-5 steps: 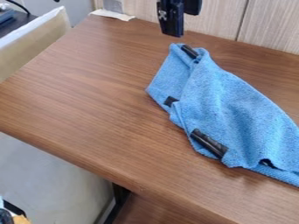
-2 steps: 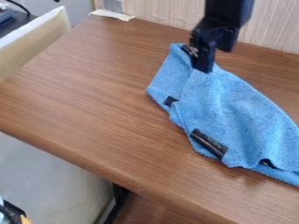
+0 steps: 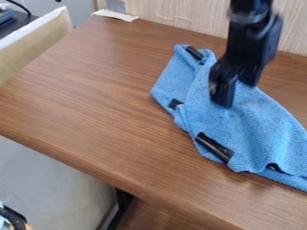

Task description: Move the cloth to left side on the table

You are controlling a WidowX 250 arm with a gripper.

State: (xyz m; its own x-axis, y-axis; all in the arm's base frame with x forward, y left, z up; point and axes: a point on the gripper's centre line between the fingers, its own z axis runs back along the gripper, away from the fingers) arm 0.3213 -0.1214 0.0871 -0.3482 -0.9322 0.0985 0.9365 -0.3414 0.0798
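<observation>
While the gripper [image 3: 237,95] hangs with its fingers parted, gripping nothing, we see the cloth [image 3: 258,130] below it, spread over the table's [image 3: 90,99] right side in our view; whether they touch, we cannot tell. We count one gripper, one cloth, one table.

Soft, fairly bright light covers the scene. Left of the fingers [image 3: 222,92] in the view, a pale, diffuse sheen spreads over the tabletop [image 3: 90,94]; to their right the wood is darker. Below them, a thin, soft-edged shadow hugs the cloth's [image 3: 246,134] lower edge. The fingers themselves are nearly black, their surface shading faint.
</observation>
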